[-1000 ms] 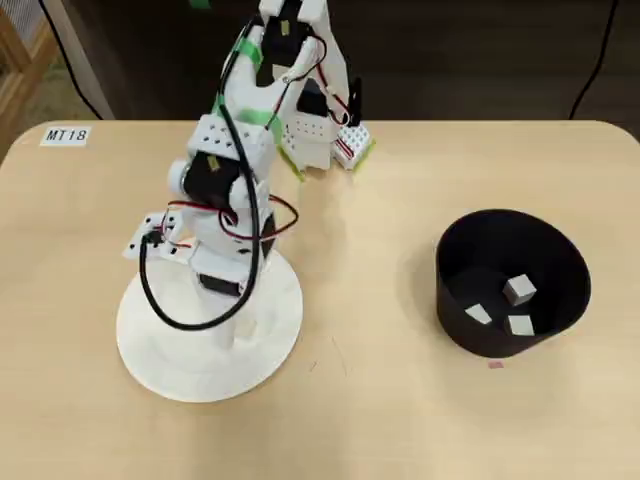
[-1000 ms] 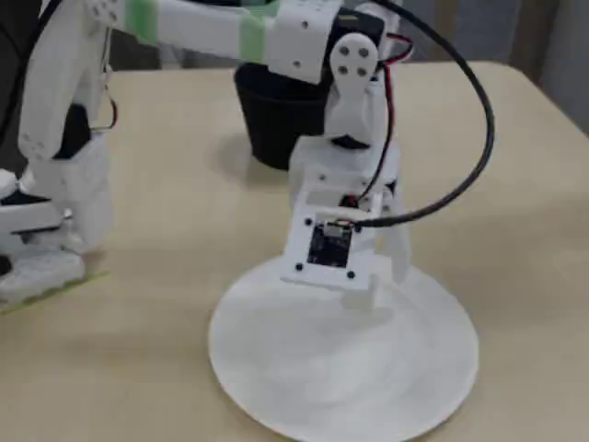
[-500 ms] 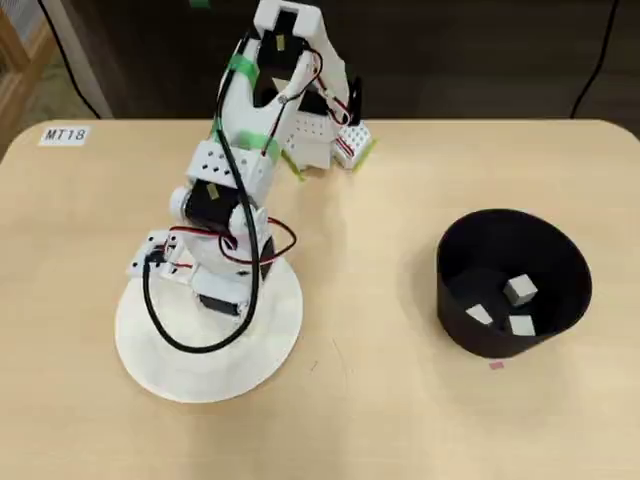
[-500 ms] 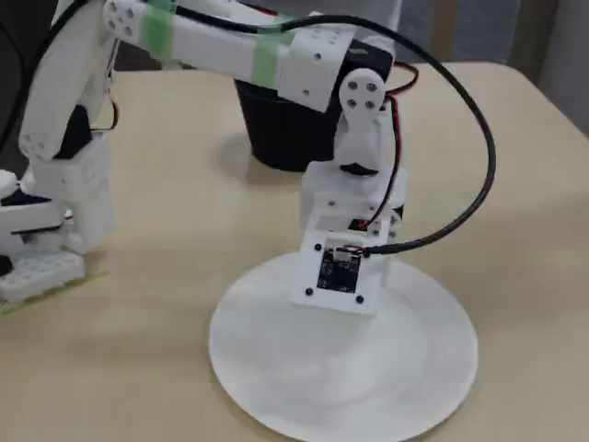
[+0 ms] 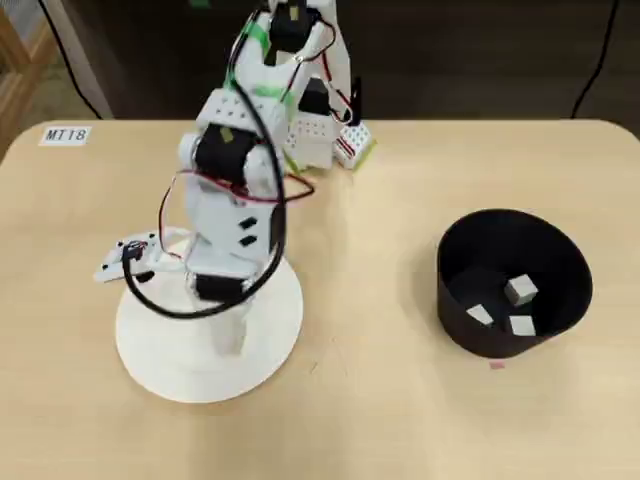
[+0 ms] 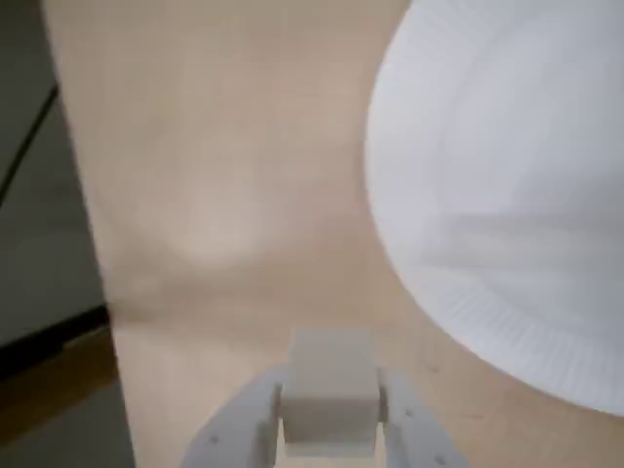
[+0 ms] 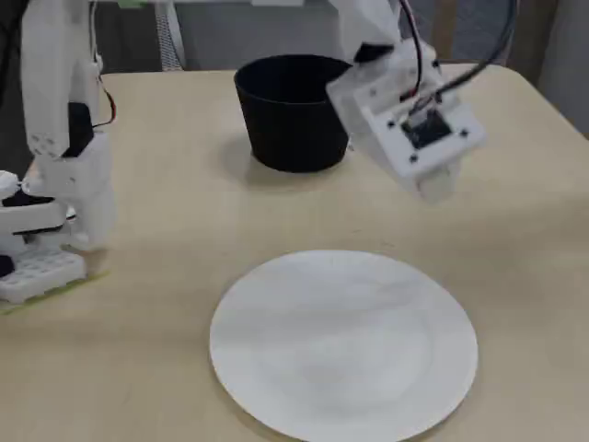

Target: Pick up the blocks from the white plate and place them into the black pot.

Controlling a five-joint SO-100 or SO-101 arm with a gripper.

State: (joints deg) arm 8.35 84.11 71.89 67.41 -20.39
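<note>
My gripper (image 6: pixel 330 414) is shut on one off-white block (image 6: pixel 329 385) and holds it above the table beside the white plate (image 6: pixel 507 195). In the overhead view the gripper (image 5: pixel 229 335) hangs over the plate (image 5: pixel 160 350), and the block shows at its tip. In the fixed view the plate (image 7: pixel 343 343) is bare, and the gripper (image 7: pixel 438 186) is raised above the table to its right. The black pot (image 5: pixel 460 310) holds three blocks (image 5: pixel 520 291) (image 5: pixel 480 315) (image 5: pixel 521 325). The pot also shows in the fixed view (image 7: pixel 290 115).
The arm's white base (image 5: pixel 320 135) stands at the table's back edge, with red and black cables looping off the arm. A label (image 5: pixel 66 135) lies at the back left corner. In the wrist view the table edge (image 6: pixel 93 263) runs down the left.
</note>
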